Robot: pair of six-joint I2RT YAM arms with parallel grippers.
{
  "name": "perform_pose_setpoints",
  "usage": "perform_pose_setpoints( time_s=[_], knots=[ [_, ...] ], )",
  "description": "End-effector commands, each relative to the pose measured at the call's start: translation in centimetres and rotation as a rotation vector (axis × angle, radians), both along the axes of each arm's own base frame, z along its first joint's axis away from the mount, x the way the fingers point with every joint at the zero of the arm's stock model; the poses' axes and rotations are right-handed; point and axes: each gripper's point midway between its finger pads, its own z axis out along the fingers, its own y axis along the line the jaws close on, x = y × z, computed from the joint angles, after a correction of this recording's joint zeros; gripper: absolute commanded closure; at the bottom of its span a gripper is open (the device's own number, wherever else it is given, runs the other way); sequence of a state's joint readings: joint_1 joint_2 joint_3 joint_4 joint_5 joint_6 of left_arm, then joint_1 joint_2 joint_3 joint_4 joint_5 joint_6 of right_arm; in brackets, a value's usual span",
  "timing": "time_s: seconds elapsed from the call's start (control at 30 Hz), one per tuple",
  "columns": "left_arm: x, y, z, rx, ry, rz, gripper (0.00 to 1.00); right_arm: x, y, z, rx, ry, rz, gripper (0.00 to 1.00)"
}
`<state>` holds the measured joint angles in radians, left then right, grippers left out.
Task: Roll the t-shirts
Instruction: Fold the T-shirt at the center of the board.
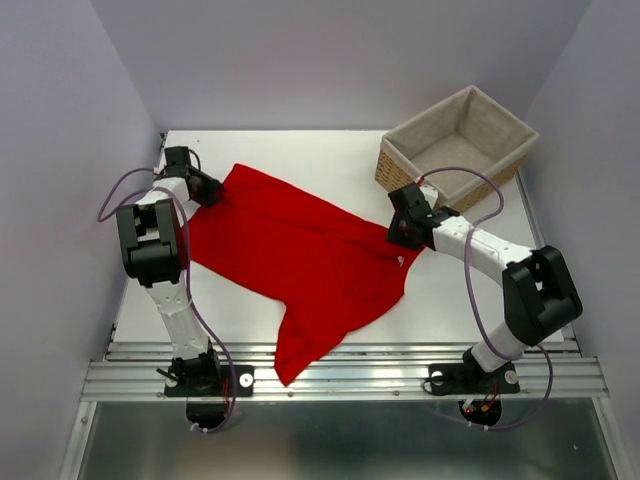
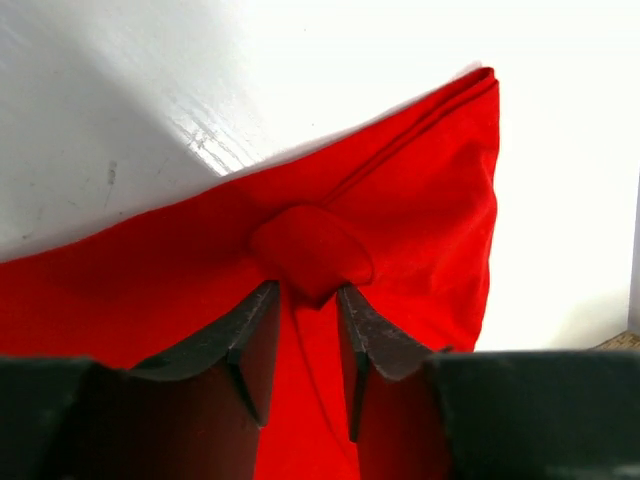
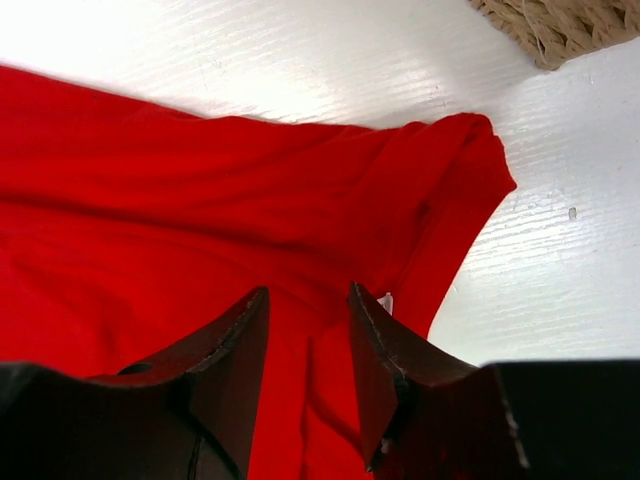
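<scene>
Across the top view's middle, the red t-shirt (image 1: 300, 255) runs diagonally between left gripper (image 2: 305, 295) and right gripper (image 3: 308, 297), both part open at its cloth.

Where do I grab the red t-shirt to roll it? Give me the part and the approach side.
Take the red t-shirt at the two ends of its far edge, one corner per arm, coming down from above. It lies thin and flat on the white table, so no edge can be got under; pinch up a pucker between the jaws, as the left gripper is starting to do.
</scene>
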<state>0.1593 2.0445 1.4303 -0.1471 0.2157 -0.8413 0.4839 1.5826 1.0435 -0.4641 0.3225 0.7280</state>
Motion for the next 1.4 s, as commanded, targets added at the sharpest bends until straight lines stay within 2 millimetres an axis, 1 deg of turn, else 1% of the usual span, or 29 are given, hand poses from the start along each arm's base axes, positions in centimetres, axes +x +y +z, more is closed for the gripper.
perform_pose_setpoints(
  time_s=[0.0,0.1,0.13,0.17,0.2,0.3,0.33,0.47,0.57,0.63,0.67,0.73,0.77,0.8,0.87,0.97,1.0,1.03,1.07,1.13,1.17,1.27,1.37],
  knots=[
    [1.8,1.4,4.8,0.077,-0.112,0.015,0.64,0.0,0.1,2.1,0.022,-0.055,0.026,0.57],
    [2.3,2.0,5.2,0.123,-0.106,-0.002,0.66,-0.3,-0.2,2.6,0.020,-0.062,0.027,0.56],
    [2.3,2.0,4.9,0.129,-0.096,-0.011,0.64,-0.4,-0.2,2.9,0.023,-0.070,0.028,0.56],
    [2.7,2.1,5.3,0.134,-0.103,-0.017,0.61,-0.5,-0.3,3.1,0.024,-0.072,0.026,0.56],
    [2.7,2.1,5.3,0.140,-0.102,-0.026,0.51,-0.6,-0.3,2.9,0.024,-0.067,0.025,0.56],
    [2.6,1.8,5.0,0.130,-0.095,-0.034,0.33,-0.8,-0.3,3.1,0.036,-0.070,0.020,0.56],
    [2.6,1.7,4.6,0.126,-0.093,-0.037,0.32,-1.0,0.0,3.1,0.041,-0.069,0.028,0.56],
    [2.7,1.2,3.7,0.101,-0.083,-0.051,0.34,-1.2,0.0,3.1,0.045,-0.065,0.025,0.56],
    [2.9,1.0,3.1,0.095,-0.077,-0.069,0.42,-1.4,-0.2,3.3,0.040,-0.067,0.023,0.56],
    [3.0,0.8,2.8,0.090,-0.068,-0.082,0.44,-1.4,-0.2,3.6,0.043,-0.073,0.023,0.56],
    [3.1,0.8,3.0,0.091,-0.071,-0.086,0.44,-1.4,-0.2,3.7,0.042,-0.074,0.024,0.55],
    [2.9,0.8,3.0,0.095,-0.062,-0.089,0.43,-1.5,-0.3,3.9,0.043,-0.080,0.024,0.55],
    [2.8,0.8,3.1,0.100,-0.061,-0.087,0.41,-1.5,-0.3,4.0,0.044,-0.081,0.024,0.55],
    [2.6,1.0,3.0,0.109,-0.057,-0.078,0.36,-1.5,-0.3,4.1,0.044,-0.081,0.024,0.55],
    [2.2,1.2,3.7,0.122,-0.067,-0.071,0.30,-1.6,-0.3,4.2,0.048,-0.082,0.023,0.55],
    [1.4,1.7,4.3,0.147,-0.072,-0.042,0.30,-1.8,0.0,4.1,0.050,-0.081,0.032,0.55],
    [1.2,1.7,4.4,0.146,-0.075,-0.030,0.33,-1.8,0.0,4.2,0.051,-0.085,0.030,0.55],
    [1.1,2.0,5.4,0.157,-0.098,-0.013,0.34,-1.8,0.0,4.2,0.050,-0.085,0.031,0.55],
    [0.6,1.9,5.0,0.154,-0.089,-0.008,0.36,-1.8,0.0,4.3,0.051,-0.085,0.030,0.55],
    [0.4,1.6,5.2,0.132,-0.099,0.000,0.38,-1.8,-0.1,4.2,0.050,-0.084,0.029,0.55],
    [0.2,1.5,4.6,0.122,-0.088,0.002,0.39,-1.8,-0.1,4.2,0.050,-0.083,0.028,0.55],
    [0.2,0.9,3.8,0.074,-0.077,0.012,0.40,-1.9,0.2,4.1,0.049,-0.081,0.037,0.55],
    [0.4,0.6,3.5,0.039,-0.083,0.027,0.40,-2.1,0.1,4.1,0.050,-0.082,0.033,0.54]
  ],
)
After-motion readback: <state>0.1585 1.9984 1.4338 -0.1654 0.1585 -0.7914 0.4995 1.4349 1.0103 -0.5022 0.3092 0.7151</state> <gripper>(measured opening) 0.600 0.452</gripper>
